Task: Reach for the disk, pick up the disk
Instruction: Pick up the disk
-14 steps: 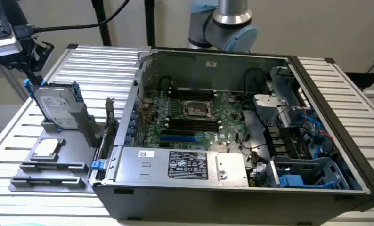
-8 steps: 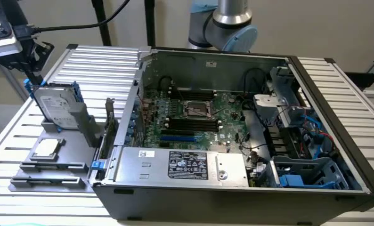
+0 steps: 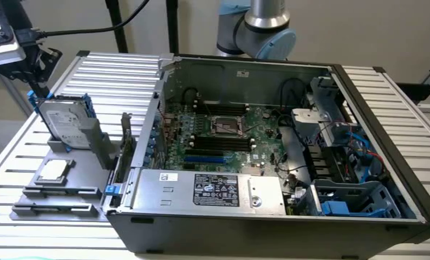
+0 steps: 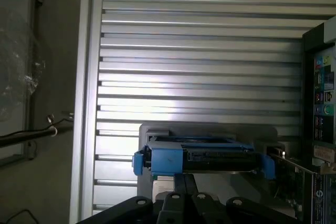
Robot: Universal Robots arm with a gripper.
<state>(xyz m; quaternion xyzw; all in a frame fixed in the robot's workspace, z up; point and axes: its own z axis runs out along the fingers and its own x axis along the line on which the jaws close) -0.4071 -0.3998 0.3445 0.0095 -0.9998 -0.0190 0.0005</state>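
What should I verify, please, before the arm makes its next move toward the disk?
1. The disk stands upright in its grey stand: ok.
2. The hand is by the disk's upper corner, at the exterior view's left: ok.
3. The hand touches the disk: cannot tell.
4. The disk is in sight in the wrist view: ok.
5. The chip lies flat, apart from the disk: ok.

Slatted metal table (image 3: 106,67), open computer case (image 3: 273,230), grey fixture (image 3: 56,196) alongside
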